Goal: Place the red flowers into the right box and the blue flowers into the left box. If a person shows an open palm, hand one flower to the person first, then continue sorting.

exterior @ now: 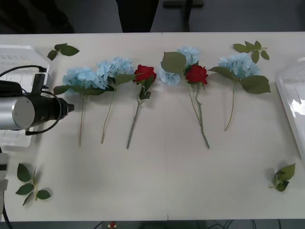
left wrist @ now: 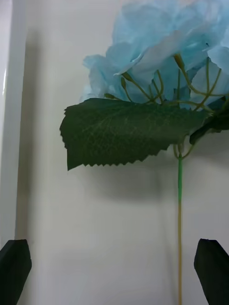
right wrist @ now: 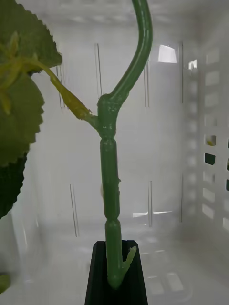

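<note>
While the right gripper [right wrist: 114,271] clamps a green plastic flower stem [right wrist: 109,190] inside the white slatted box [right wrist: 210,157], awaiting release, the open left gripper [left wrist: 114,271] hovers above a pale-blue fabric hydrangea [left wrist: 162,52], needing descent onto its stem.

table [exterior: 162,181] white | loose leaf sprigs [exterior: 31,183] near its corners | dark floor beyond

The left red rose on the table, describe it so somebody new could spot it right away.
On the white table, a row of flowers lies across the middle. The left red rose is third from the robot's left, just after two blue flowers. Unlike the other rose, no blue bloom touches its head.
</note>
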{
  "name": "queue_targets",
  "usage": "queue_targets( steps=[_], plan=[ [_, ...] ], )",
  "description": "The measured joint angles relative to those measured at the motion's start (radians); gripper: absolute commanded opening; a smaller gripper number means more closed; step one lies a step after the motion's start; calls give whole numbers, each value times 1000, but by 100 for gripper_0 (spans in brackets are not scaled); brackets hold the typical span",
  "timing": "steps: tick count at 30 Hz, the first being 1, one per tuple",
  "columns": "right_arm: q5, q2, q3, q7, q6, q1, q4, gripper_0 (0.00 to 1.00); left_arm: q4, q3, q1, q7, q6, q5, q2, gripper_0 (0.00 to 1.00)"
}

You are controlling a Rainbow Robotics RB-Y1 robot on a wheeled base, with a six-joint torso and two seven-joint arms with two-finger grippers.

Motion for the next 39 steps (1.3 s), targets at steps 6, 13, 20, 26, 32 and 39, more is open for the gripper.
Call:
queue_targets(
  steps=[6, 13, 20, 26, 32, 39],
  plan=[
    [-2, 3, 75, 1, -82, 43, 32, 0, 108, -44, -63, 0, -67, -15, -6, 100],
    [12, 72, 56, 41, -151, 45, 114, 9, 184, -97, -127, 1, -107, -40, -6, 100],
    [18, 94, 52, 65, -176, 45, 125, 99, 315, -140, -212, 21, -175, -60, -6, 100],
    [-31, 94, 51, 66, -145, 42, 109, 100, 407, -169, -252, 21, -230, -60, -6, 95],
    [-52, 94, 51, 65, 10, -22, 42, 100, 424, -169, -255, 21, -231, -60, -6, 56],
    [-46, 122, 51, 34, 184, -173, -4, 100, 471, -177, -255, 21, -269, -60, -6, 0]
  ],
)
